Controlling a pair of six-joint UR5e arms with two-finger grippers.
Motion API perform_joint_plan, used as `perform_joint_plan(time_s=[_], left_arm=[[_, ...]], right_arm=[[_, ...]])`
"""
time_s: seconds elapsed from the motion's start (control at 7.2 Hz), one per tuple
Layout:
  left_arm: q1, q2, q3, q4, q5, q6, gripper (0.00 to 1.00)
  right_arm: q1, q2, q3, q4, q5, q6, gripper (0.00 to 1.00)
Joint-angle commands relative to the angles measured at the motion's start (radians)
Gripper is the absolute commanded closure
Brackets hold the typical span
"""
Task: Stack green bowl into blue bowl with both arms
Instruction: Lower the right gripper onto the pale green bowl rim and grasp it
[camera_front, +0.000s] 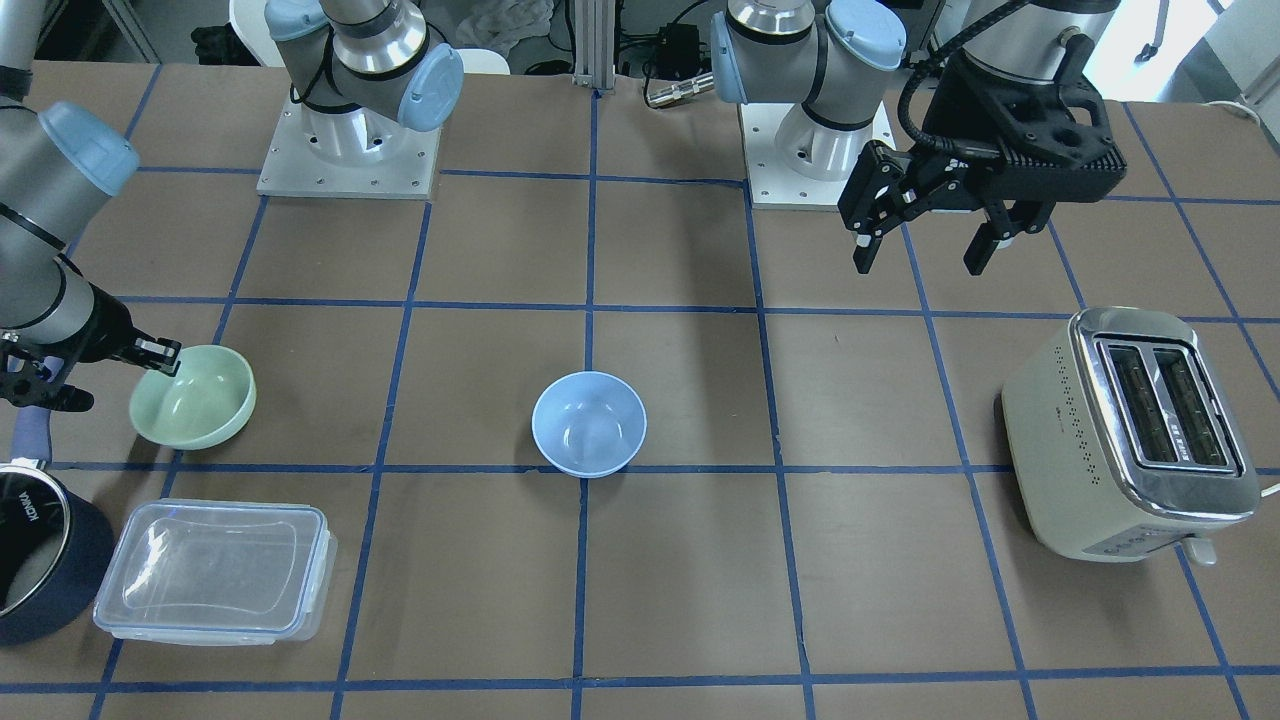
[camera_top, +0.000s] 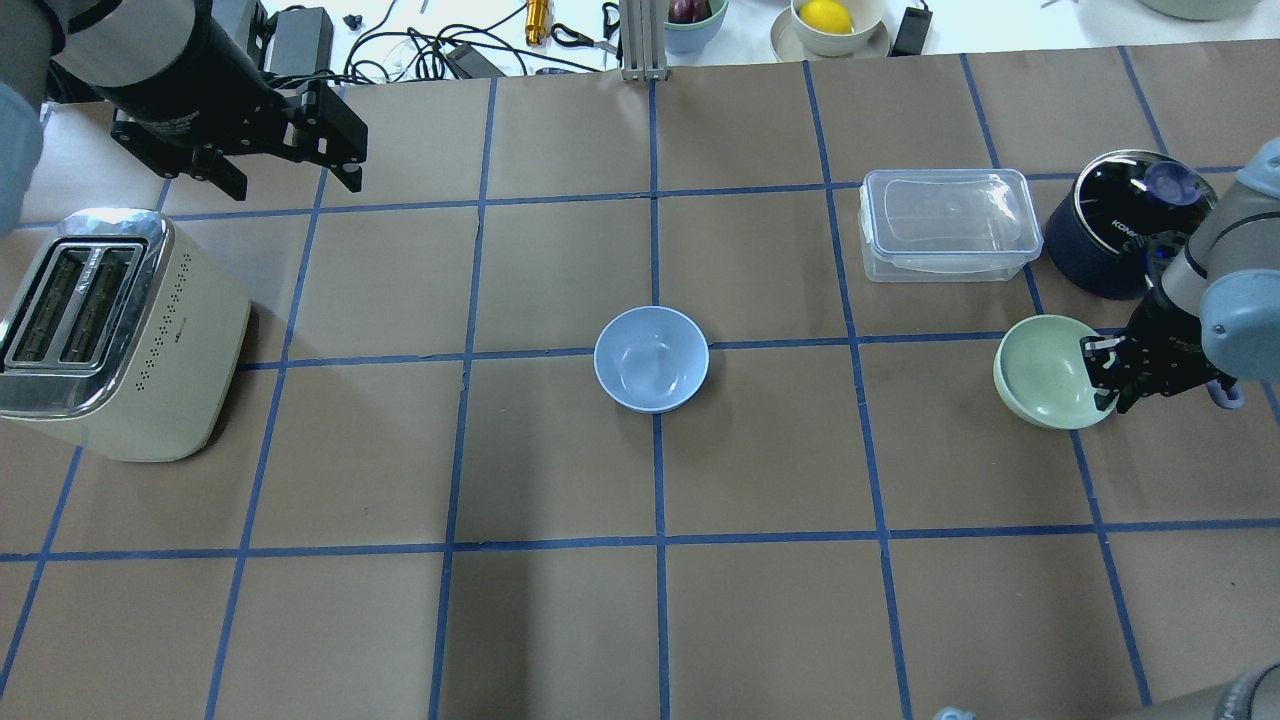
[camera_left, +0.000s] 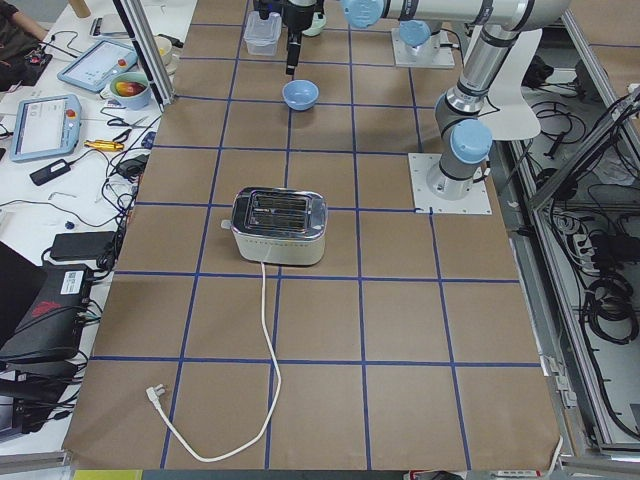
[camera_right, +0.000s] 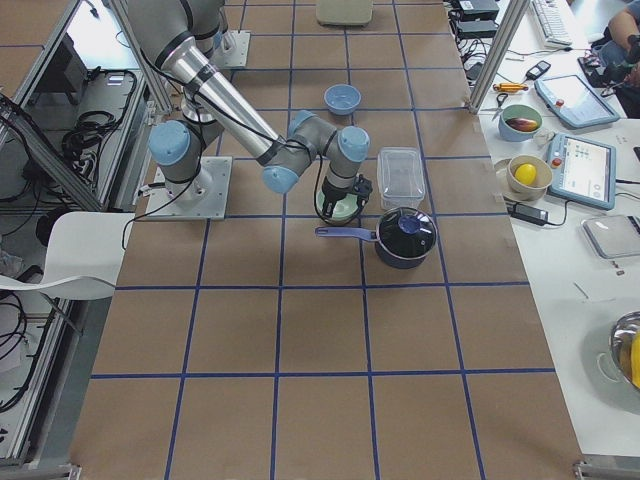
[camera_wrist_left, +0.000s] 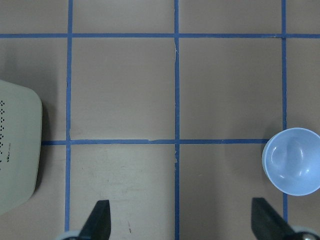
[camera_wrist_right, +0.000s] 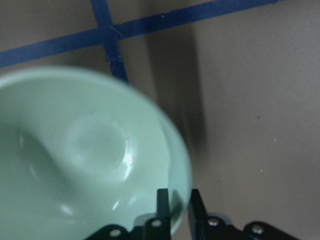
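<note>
The green bowl (camera_top: 1045, 370) is tilted at the table's right side in the overhead view. My right gripper (camera_top: 1098, 373) is closing on its rim, one finger inside and one outside, as the right wrist view (camera_wrist_right: 176, 202) shows on the bowl (camera_wrist_right: 85, 155). The bowl also shows in the front view (camera_front: 195, 397) with the gripper (camera_front: 165, 354) on its rim. The blue bowl (camera_top: 651, 358) stands upright and empty at the table's middle (camera_front: 589, 423). My left gripper (camera_front: 925, 245) is open and empty, high above the table near the toaster; the blue bowl (camera_wrist_left: 292, 161) shows at its wrist view's right.
A cream toaster (camera_top: 110, 335) stands at the left. A clear lidded container (camera_top: 948, 222) and a dark blue saucepan (camera_top: 1120, 235) stand just beyond the green bowl. Bowls and cables lie past the table's far edge.
</note>
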Motion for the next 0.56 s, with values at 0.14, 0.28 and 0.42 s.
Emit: perform_joint_plan(time_s=[0.14, 0.28, 0.42], left_arm=[[-0.001, 0.003, -0.002, -0.003, 0.0, -0.001, 0.0], [-0.001, 0.006, -0.002, -0.003, 0.0, -0.001, 0.0], [-0.002, 0.009, -0.002, -0.006, 0.0, -0.001, 0.0]], right_arm=[[0.021, -0.021, -0.06, 0.025, 0.017, 0.009, 1.0], [0.066, -0.043, -0.117, 0.121, 0.085, 0.02, 1.0], [0.127, -0.057, -0.198, 0.23, 0.134, 0.085, 1.0]])
